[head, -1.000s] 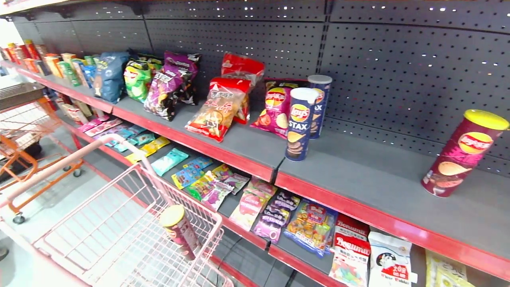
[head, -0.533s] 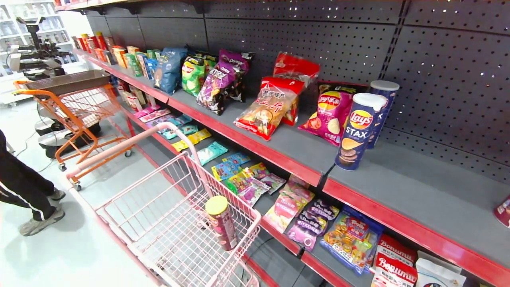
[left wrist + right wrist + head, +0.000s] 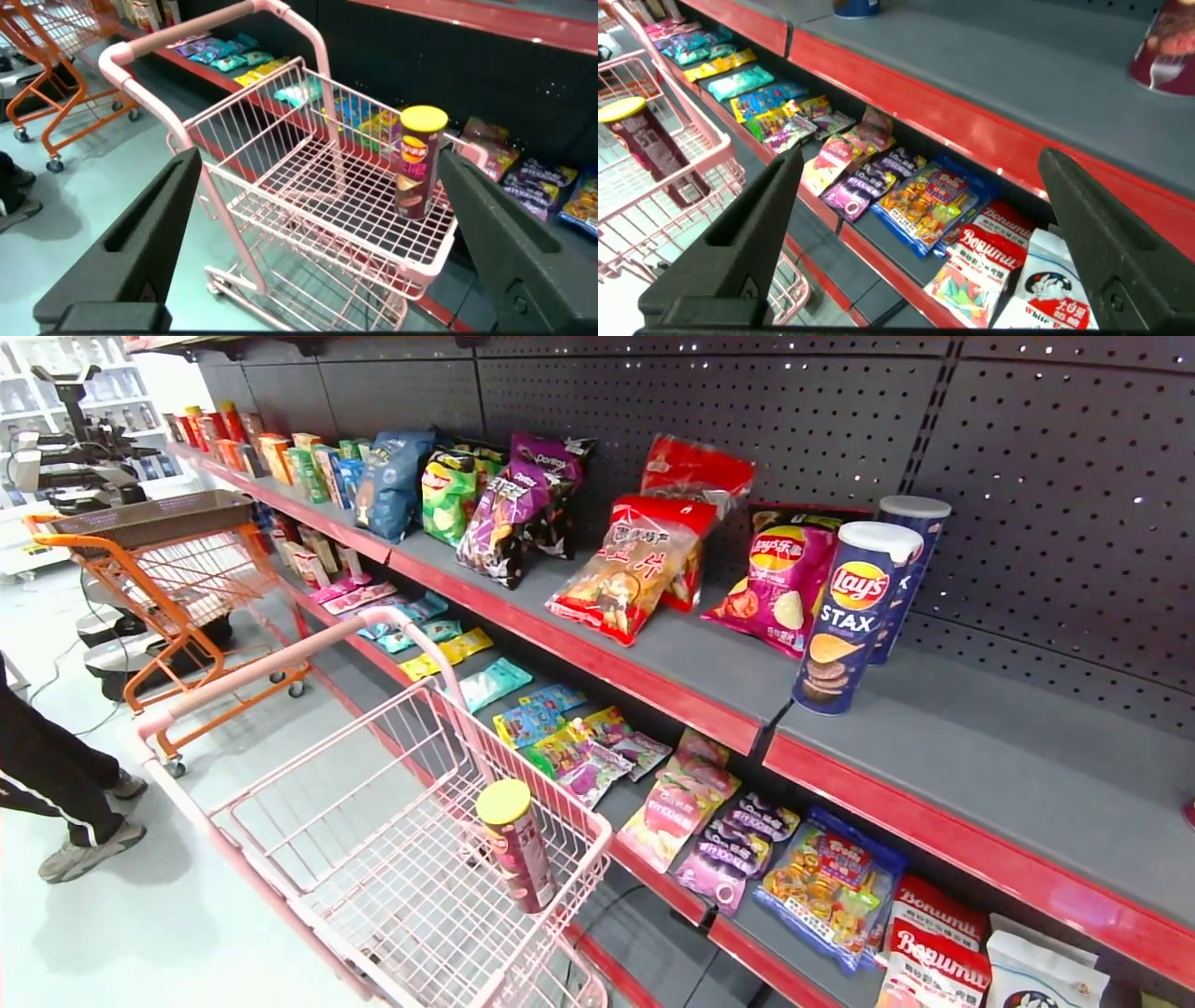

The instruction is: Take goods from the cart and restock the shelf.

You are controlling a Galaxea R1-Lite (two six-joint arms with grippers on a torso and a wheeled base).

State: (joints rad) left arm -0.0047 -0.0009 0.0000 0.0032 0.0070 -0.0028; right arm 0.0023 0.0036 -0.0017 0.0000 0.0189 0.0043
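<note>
A maroon chip can with a yellow lid [image 3: 512, 845] stands upright in the far corner of the pink cart [image 3: 280, 672], beside the shelf. In the left wrist view my left gripper [image 3: 318, 163] hangs open above the cart [image 3: 243, 98], with the can [image 3: 419, 161] ahead near one finger. My right gripper [image 3: 920, 159] is open and empty in front of the shelf's red edge. A second maroon can [image 3: 1162, 56] stands on the grey shelf board [image 3: 990, 56]. Two blue cans [image 3: 854, 616] stand on the same shelf [image 3: 980, 756].
Chip bags [image 3: 635, 569] line the shelf beyond the blue cans. Flat snack packs [image 3: 672, 807] cover the lower shelf beside the cart. An orange cart [image 3: 168, 560] stands farther down the aisle. A bare grey stretch of shelf lies past the blue cans.
The head camera has swung toward the cart, so the whole picture shifted and the shelf's maroon can slid to the frame edge. Nothing on the shelf or in the cart has moved.
</note>
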